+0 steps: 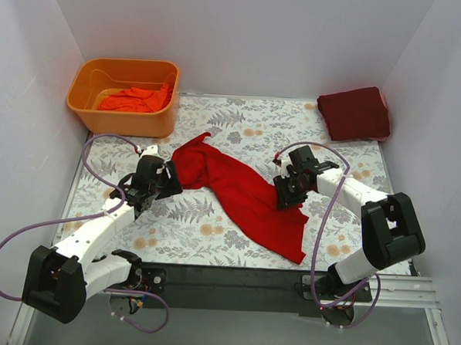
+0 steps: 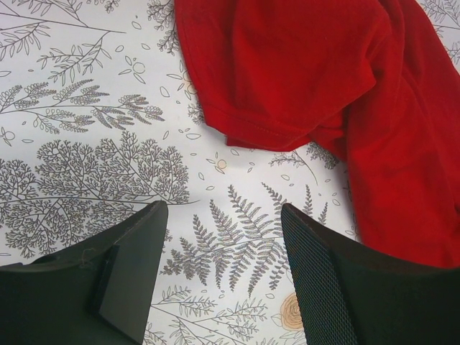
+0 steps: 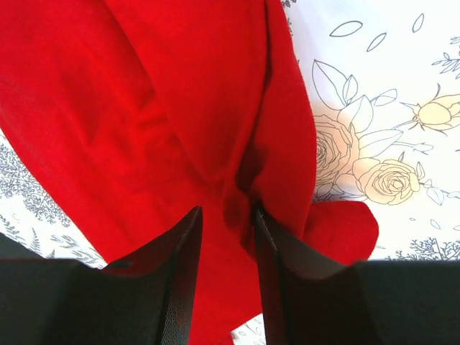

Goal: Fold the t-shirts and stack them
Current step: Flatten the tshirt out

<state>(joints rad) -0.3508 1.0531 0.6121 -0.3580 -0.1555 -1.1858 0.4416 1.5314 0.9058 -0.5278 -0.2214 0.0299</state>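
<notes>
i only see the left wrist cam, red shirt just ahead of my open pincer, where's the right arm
Observer: The right pincer is at the right side of the red shirt, jaws a little apart with a ridge of cloth between them; grip unclear.
Operator: anything folded yet
Observer: One maroon shirt lies folded at the far right corner.
Operator: more to do after this one
Observer: An orange-red shirt sits crumpled in the orange tub at the far left.

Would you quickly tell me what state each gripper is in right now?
Left gripper: open, empty.
Right gripper: narrowly parted around bright red t-shirt; grip cannot be told.
</notes>
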